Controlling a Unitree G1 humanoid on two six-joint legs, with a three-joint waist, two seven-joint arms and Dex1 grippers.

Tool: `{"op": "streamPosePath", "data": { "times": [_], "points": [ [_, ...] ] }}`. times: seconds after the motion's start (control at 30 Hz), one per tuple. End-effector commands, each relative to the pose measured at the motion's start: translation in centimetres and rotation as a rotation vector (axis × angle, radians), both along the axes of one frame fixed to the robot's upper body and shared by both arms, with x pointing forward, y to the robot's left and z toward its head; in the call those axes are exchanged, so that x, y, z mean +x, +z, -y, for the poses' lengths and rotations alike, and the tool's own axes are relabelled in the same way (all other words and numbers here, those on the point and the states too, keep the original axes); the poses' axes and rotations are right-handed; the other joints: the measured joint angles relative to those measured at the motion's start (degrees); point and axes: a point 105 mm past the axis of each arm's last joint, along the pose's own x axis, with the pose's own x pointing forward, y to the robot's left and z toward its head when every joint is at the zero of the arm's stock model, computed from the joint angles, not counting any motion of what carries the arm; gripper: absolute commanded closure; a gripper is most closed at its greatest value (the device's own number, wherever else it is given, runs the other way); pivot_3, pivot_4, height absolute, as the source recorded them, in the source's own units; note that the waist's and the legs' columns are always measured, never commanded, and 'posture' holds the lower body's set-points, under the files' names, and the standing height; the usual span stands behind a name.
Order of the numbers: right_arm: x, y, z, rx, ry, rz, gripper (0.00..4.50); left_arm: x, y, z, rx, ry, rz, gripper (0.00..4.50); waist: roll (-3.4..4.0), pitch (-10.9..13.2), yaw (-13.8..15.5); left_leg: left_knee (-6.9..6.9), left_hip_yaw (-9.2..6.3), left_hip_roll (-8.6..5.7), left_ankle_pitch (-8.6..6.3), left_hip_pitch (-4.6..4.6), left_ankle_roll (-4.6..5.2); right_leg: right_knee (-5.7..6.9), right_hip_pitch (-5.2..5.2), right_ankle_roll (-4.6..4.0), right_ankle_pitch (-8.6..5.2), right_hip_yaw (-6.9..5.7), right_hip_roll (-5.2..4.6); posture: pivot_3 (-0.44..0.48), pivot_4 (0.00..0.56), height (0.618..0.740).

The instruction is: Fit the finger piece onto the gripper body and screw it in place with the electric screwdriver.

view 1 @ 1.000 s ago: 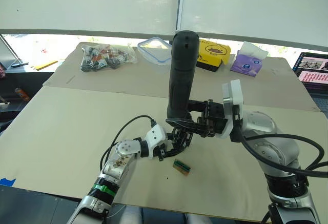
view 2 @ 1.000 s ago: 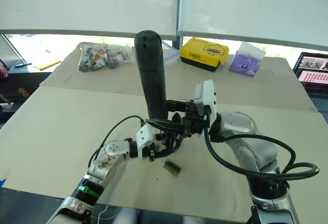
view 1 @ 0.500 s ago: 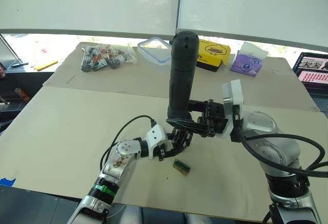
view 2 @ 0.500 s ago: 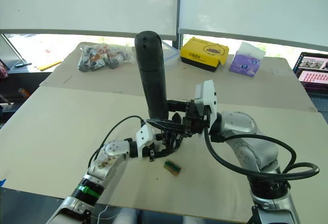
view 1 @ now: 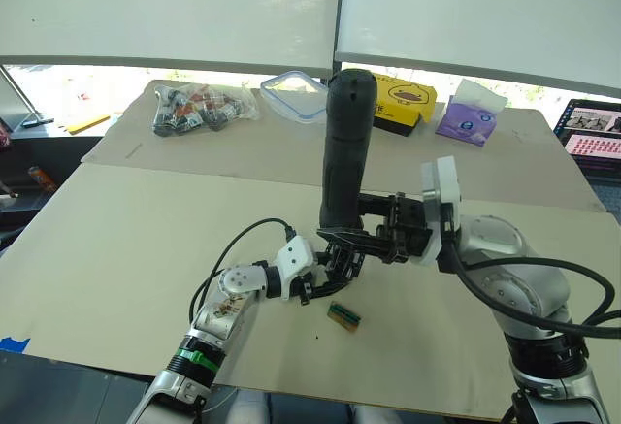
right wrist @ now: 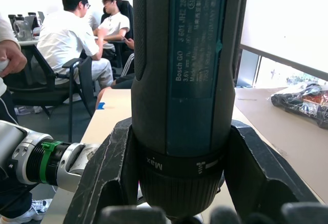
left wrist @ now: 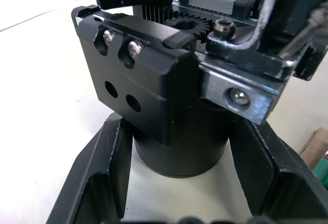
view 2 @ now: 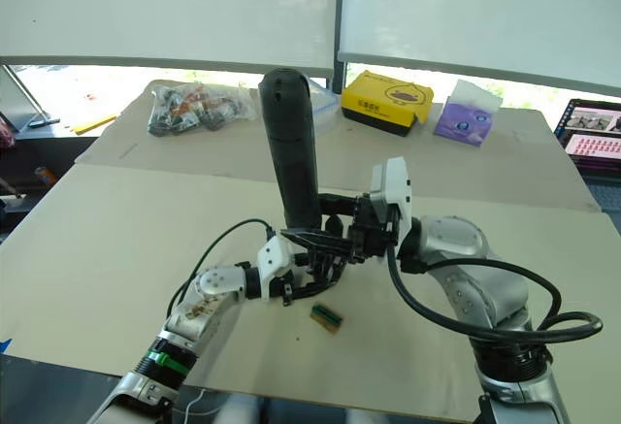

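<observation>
My left gripper (view 1: 328,271) is shut on the round base of the gripper body (left wrist: 179,147), low over the table near its front. Gears, a rail and a black block with two screw heads (left wrist: 138,65) sit on top of the body. I cannot tell the finger piece apart among these black parts. My right gripper (view 1: 343,238) is shut on the lower end of the electric screwdriver (view 1: 344,143). The screwdriver stands nearly upright directly over the body. Its thin metal bit (left wrist: 311,25) slants down beside the mechanism.
A small green-and-brown block (view 1: 343,315) lies on the table just in front of the gripper body. Along the far side are a bag of parts (view 1: 199,106), a clear container (view 1: 293,94), a yellow box (view 1: 403,99) and a purple tissue pack (view 1: 469,114). People (right wrist: 77,39) sit beyond the table.
The screwdriver has sunk a little with my right gripper and stands slightly more upright. The left gripper and the gripper body have stayed put.
</observation>
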Motion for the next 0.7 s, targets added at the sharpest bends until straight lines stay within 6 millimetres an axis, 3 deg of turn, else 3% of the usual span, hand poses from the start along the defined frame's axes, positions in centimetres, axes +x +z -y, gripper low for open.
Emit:
{"op": "streamPosePath", "data": {
  "times": [0.03,0.7],
  "points": [
    [-0.52,0.87,0.31,0.019,-0.007,0.061,2.59,-1.67,-3.12,0.47,0.067,-0.043,-0.113,2.24,0.00,-0.01,-0.01,0.00,0.00,0.00,0.00,0.00,0.00,0.00,0.00,0.00,0.00,0.00,0.00,0.000,0.150,0.740],
    [0.19,0.31,0.51,0.032,-0.030,0.055,2.59,-1.73,-3.19,0.48,0.065,-0.040,-0.118,2.24,0.01,-0.05,0.01,0.00,0.00,0.00,0.00,0.01,0.00,-0.01,0.02,0.00,0.00,-0.01,0.00,0.000,0.150,0.740]
  ]
}}
